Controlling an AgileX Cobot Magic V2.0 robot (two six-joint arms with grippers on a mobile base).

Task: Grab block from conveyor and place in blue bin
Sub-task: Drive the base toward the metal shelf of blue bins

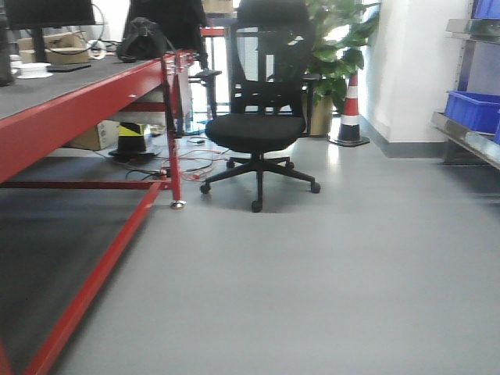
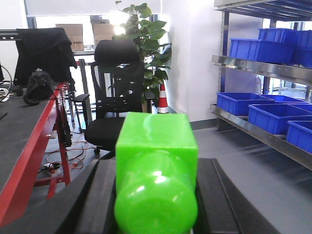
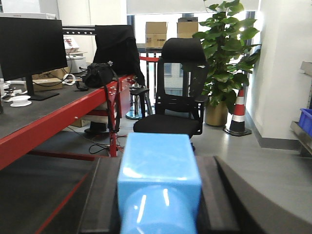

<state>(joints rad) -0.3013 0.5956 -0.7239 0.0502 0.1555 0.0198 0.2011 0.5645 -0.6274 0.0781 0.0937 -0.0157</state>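
Green block in level left claw, blue block seemingly in right claw

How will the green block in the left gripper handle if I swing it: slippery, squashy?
Probably slippery: the green block is glossy with bright highlights, so it may slide. Likely stiff: its edges look crisp and undented in the left gripper. Its rounded near end might roll if dropped.

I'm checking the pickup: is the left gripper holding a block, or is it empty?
Holding. In the left wrist view, the left gripper has a green block filling the gap between its dark jaws.
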